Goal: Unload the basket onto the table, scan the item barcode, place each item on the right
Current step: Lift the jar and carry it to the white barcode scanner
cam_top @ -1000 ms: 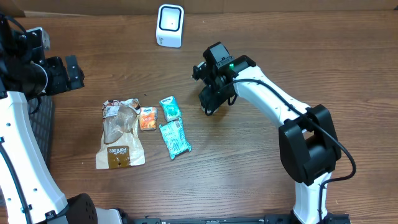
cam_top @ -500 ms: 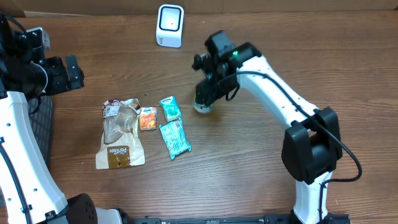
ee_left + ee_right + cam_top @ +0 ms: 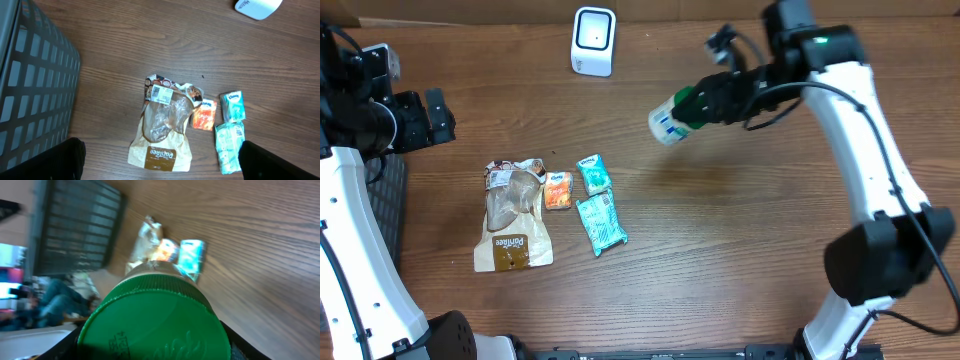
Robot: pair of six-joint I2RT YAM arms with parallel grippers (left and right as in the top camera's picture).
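A white container with a blue label (image 3: 667, 124) and a green lid (image 3: 154, 321) hangs on its side above the table. My right gripper (image 3: 718, 98) is shut on it at the lid end. The container's bottom points left. In the right wrist view the lid fills the space between the black fingers (image 3: 239, 347). The white scanner (image 3: 593, 41) stands at the table's far edge, left of the container. My left gripper (image 3: 423, 118) is open at the far left, away from everything; its fingertips (image 3: 42, 161) show at the bottom corners of its wrist view.
On the table lie a brown paper snack bag (image 3: 513, 216), an orange packet (image 3: 558, 190) and two teal tissue packs (image 3: 593, 174) (image 3: 601, 221). A dark mesh basket (image 3: 31, 75) stands at the left edge.
My right arm has lifted the container off the table, carried it up and to the right, and turned it onto its side. The left arm has not moved.
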